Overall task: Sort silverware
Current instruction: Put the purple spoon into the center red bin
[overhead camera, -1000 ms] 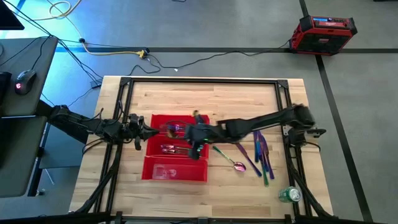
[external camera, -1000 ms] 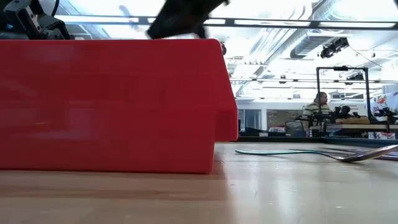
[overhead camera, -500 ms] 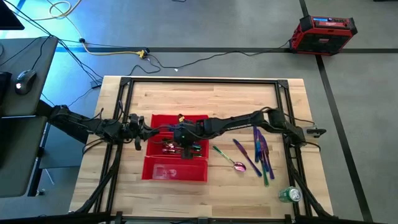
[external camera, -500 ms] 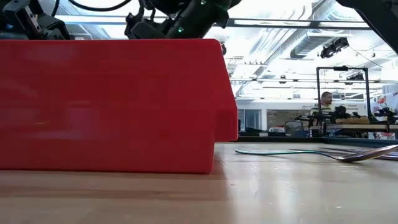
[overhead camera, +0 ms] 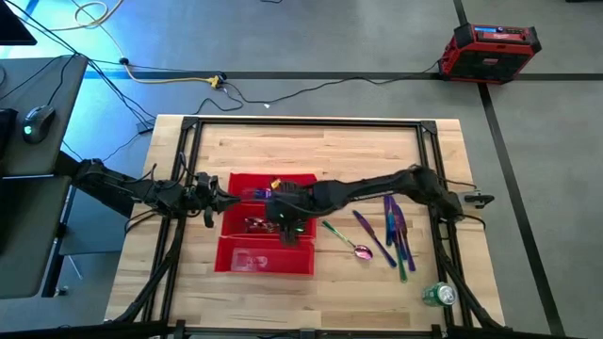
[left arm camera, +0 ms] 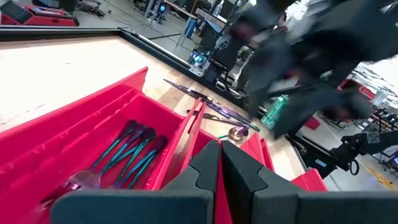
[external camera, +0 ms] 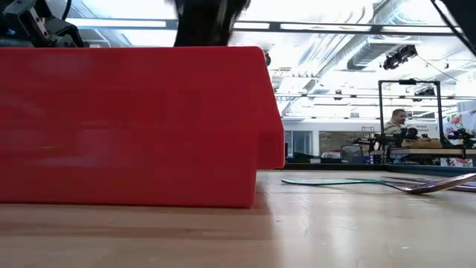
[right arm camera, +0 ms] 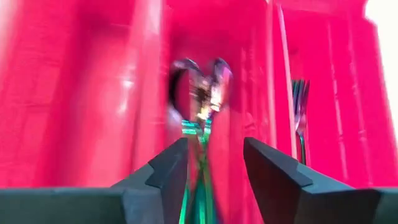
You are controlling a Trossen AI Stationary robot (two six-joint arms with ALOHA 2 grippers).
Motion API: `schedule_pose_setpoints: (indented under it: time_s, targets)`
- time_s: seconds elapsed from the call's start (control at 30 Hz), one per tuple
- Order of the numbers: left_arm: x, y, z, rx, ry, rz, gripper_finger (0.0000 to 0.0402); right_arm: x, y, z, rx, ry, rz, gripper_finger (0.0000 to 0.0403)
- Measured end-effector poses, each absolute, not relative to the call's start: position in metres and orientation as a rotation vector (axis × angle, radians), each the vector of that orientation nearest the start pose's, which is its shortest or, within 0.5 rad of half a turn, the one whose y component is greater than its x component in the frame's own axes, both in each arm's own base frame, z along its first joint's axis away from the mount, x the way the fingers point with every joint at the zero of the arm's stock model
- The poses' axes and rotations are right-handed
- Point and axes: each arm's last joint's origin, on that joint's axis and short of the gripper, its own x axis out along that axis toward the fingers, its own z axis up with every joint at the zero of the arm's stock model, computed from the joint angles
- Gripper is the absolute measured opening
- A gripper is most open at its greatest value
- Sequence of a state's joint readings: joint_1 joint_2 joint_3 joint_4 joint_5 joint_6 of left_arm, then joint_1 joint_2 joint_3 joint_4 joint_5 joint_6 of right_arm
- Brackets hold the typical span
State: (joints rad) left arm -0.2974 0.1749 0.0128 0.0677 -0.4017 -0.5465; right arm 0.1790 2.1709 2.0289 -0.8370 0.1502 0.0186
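High view shows the job partly done: some silverware (overhead camera: pixel 254 224) already lies in the red tray (overhead camera: pixel 264 261), while several pieces (overhead camera: pixel 394 229) wait on the counter (overhead camera: pixel 311 151) beside it. Over the tray's middle section, the right hand (right arm camera: pixel 207 163) is spread apart with spoons lying blurred beneath it. The left hand (left arm camera: pixel 221 168), fingers together and empty, waits at the tray's edge.

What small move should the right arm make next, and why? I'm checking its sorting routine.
Probably lift the right pincer straight up out of the red tray. Its fingers are apart over spoons lying in the middle compartment, and more silverware waits on the table.
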Motion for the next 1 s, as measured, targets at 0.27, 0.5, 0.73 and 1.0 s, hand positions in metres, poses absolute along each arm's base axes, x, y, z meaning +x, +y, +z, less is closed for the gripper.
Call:
schedule_pose_setpoints:
  time_s: [0.27, 0.5, 0.73, 1.0]
  targets:
    - [0.104, -0.02, 0.16, -0.514, 0.058, 0.121, 0.0, 0.412, 0.142, 0.301, -0.314, 1.141, 0.114, 0.0144]
    - [0.104, -0.02, 0.16, -0.513, 0.056, 0.129, 0.0, 0.37, 0.152, 0.256, -0.518, 1.57, 0.278, 0.0144]
    - [0.104, -0.02, 0.16, -0.513, 0.053, 0.137, 0.0, 0.346, 0.144, 0.196, -0.841, 1.754, 0.688, 0.0144]
    - [0.104, -0.019, 0.16, -0.51, 0.056, 0.155, 0.0, 0.338, 0.145, 0.163, -1.142, 1.684, 0.832, 0.0117]
